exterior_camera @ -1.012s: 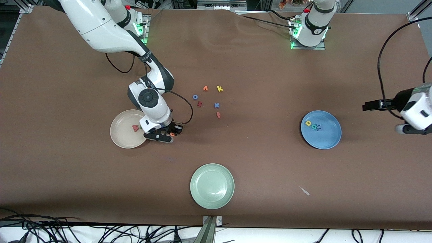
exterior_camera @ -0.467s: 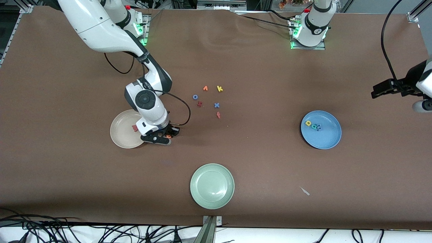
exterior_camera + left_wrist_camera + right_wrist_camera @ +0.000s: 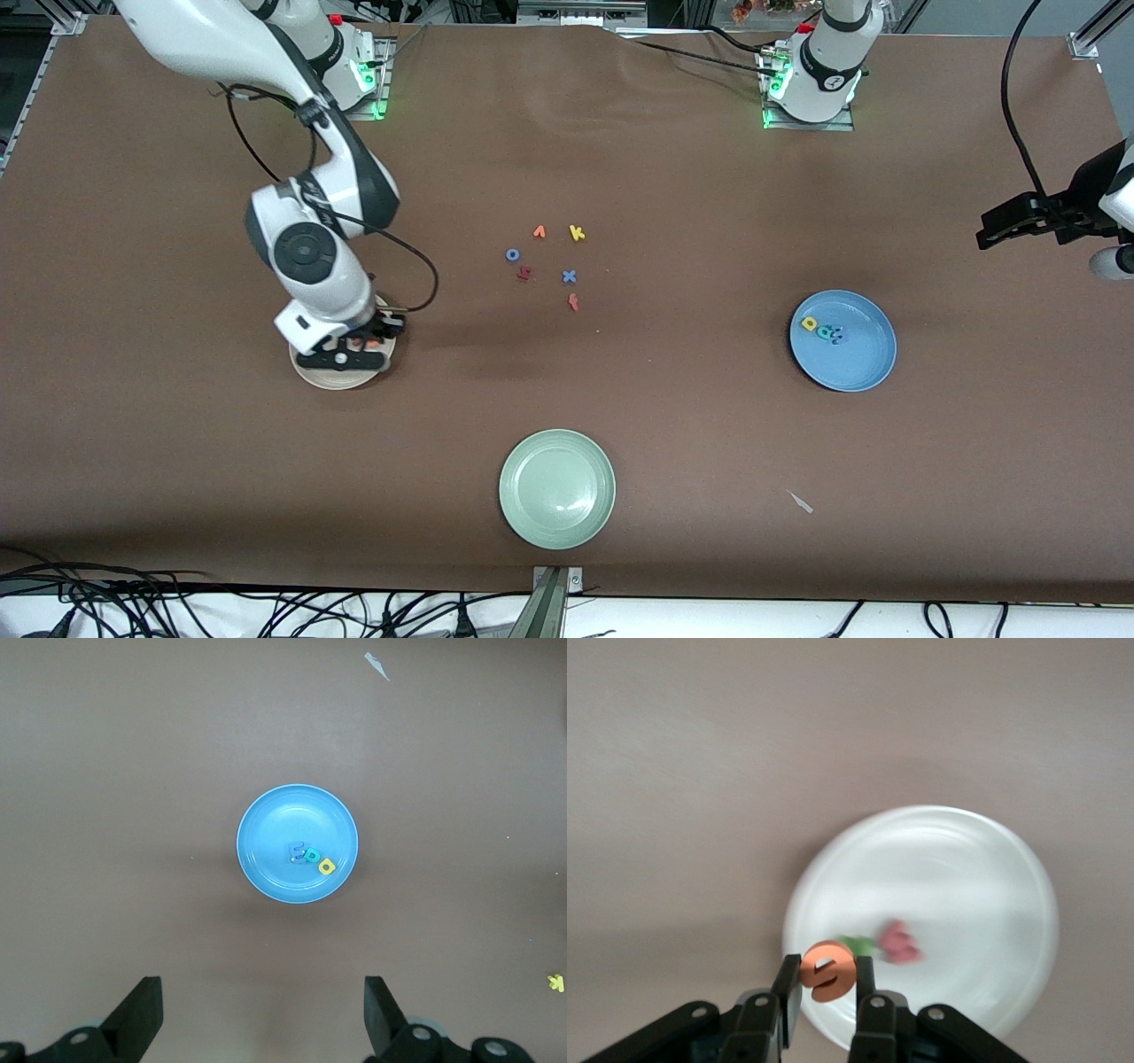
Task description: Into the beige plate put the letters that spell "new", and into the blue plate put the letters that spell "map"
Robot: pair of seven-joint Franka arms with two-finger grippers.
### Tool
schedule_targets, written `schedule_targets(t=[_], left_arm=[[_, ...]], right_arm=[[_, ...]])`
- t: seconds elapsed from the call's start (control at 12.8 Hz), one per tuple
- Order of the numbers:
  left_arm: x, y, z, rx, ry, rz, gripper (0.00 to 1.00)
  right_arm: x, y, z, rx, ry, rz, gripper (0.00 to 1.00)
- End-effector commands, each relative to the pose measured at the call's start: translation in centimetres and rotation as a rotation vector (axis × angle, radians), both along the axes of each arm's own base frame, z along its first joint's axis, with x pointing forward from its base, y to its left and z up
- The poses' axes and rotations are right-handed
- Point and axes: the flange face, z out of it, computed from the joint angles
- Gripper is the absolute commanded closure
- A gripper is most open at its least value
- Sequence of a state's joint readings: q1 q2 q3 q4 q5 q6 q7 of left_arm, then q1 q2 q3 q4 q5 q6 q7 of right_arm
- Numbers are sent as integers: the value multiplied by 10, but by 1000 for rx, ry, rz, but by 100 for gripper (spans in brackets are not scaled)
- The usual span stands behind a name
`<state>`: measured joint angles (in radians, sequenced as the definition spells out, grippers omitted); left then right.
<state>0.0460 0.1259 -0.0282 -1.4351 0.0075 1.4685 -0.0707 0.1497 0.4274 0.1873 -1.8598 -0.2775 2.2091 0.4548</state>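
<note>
My right gripper [image 3: 827, 994] is shut on the orange e [image 3: 827, 971] and hangs over the rim of the beige plate [image 3: 966, 868], on the side toward the table's middle. A green n [image 3: 855, 945] and a red-pink w [image 3: 899, 942] lie together in that plate. In the front view the right hand covers most of the beige plate [image 3: 341, 383]. The blue plate [image 3: 855, 354] holds the yellow a [image 3: 809, 324], teal p [image 3: 824, 332] and periwinkle m [image 3: 836, 335]. My left gripper [image 3: 263, 1019] is open and empty, high over the left arm's end of the table, looking down on the blue plate [image 3: 266, 824].
A pale green plate [image 3: 556, 488] sits near the front camera. Loose letters lie mid-table: orange v [image 3: 539, 232], yellow k [image 3: 577, 233], blue o [image 3: 512, 254], blue x [image 3: 569, 276] and two dark red ones [image 3: 524, 273]. A white scrap [image 3: 800, 501] lies on the cloth.
My right gripper carried the orange e from the table beside the beige plate to above the plate. The left arm mainly rose, moving only a little across the table.
</note>
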Motion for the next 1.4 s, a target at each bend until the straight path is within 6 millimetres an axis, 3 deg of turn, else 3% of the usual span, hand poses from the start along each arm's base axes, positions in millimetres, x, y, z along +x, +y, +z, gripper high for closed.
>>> schedule_targets(t=[0.0,0.16,0.23,0.31,0.39,0.47,0.62,0.86,0.93,1.32], left_arm=[[-2,-1,3,-30,-4,3,0],[-2,-3,2,-30,-3,-3,0],[-2,-5,2,-30,-1,-6,0],[-1,-9,2,-31,-2,-12,0],[-1,-10,0,-31,2,-15,0],[-1,-12,1,-31,1,-18,0],[-1,-13,-1,-32,4,-20,0],[-1,-13,-1,-32,4,-21,0],[-1,-12,0,-32,2,-23,0],[-1,-12,-1,-32,7,-23,0]], right_arm=[[-38,-56,1,-18,32,48,71],[-54,-77,-20,4,-6,62,68],[-60,-77,-29,21,-32,69,57],[-61,-78,-32,27,-40,69,38],[-60,-78,-30,27,-45,66,24],[-57,-78,-26,27,-53,66,18],[-49,-76,-14,26,-53,45,16],[-22,-72,34,31,-1,-27,10],[-17,-70,57,32,7,-36,1],[-14,-69,198,101,30,-40,0]])
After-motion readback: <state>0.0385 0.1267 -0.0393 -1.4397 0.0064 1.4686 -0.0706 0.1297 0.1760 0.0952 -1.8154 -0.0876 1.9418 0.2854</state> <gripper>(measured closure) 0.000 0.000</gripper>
